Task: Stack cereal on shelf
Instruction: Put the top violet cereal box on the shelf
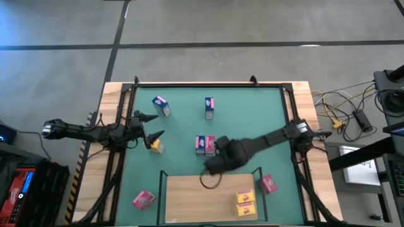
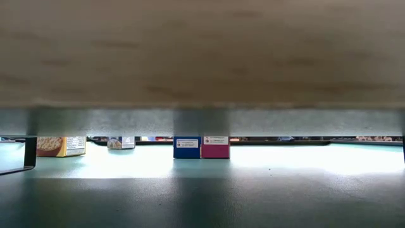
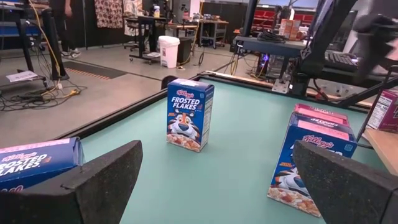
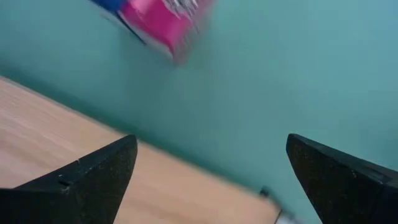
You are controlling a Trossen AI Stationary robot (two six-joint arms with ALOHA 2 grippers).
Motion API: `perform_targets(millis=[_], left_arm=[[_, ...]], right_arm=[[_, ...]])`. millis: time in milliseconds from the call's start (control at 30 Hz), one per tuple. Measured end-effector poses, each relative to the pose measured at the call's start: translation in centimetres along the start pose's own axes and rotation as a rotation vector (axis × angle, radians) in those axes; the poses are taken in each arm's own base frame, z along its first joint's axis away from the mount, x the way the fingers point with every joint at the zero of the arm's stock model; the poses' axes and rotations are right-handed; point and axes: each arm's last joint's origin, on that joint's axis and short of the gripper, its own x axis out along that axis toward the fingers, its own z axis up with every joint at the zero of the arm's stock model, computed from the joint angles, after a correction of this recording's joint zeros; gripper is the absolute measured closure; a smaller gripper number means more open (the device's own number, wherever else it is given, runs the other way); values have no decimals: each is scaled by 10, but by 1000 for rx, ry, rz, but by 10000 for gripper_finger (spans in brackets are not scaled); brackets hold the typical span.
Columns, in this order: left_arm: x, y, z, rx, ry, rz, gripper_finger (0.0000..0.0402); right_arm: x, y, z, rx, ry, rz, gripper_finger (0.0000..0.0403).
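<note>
The shelf (image 1: pixel 202 200) is a light-wood board at the table's near edge. Two yellow cereal boxes (image 1: pixel 245 200) lie on it. A blue and a pink box (image 1: pixel 205 145) stand side by side mid-mat and also show in the low view (image 2: pixel 201 147). My right gripper (image 1: pixel 213 169) is open and empty over the shelf's far edge, just near of that pair; its wrist view (image 4: pixel 208 180) shows it. My left gripper (image 1: pixel 153 126) is open and empty at the mat's left (image 3: pixel 214 186). A yellow box (image 1: pixel 156 146) lies just near of it.
More boxes sit on the green mat (image 1: pixel 252 113): a blue one (image 1: pixel 161 105) far left, an upright blue one (image 1: pixel 209 108) far centre, a pink one (image 1: pixel 143 200) near left, and a pink one (image 1: pixel 267 183) right of the shelf. Cables lie off the table's right.
</note>
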Motion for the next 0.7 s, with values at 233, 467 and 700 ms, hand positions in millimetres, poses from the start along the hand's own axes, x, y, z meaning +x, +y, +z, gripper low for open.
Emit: perform_targets(millis=[233, 467, 700], left_arm=[[0, 0, 0, 0, 0, 0, 3], [0, 0, 0, 0, 0, 0, 3], [0, 0, 0, 0, 0, 0, 3]], right_arm=[[10, -4, 51, -321, -28, 89, 3], [19, -9, 70, -563, -27, 124, 3], [34, -8, 74, -726, -56, 135, 3]])
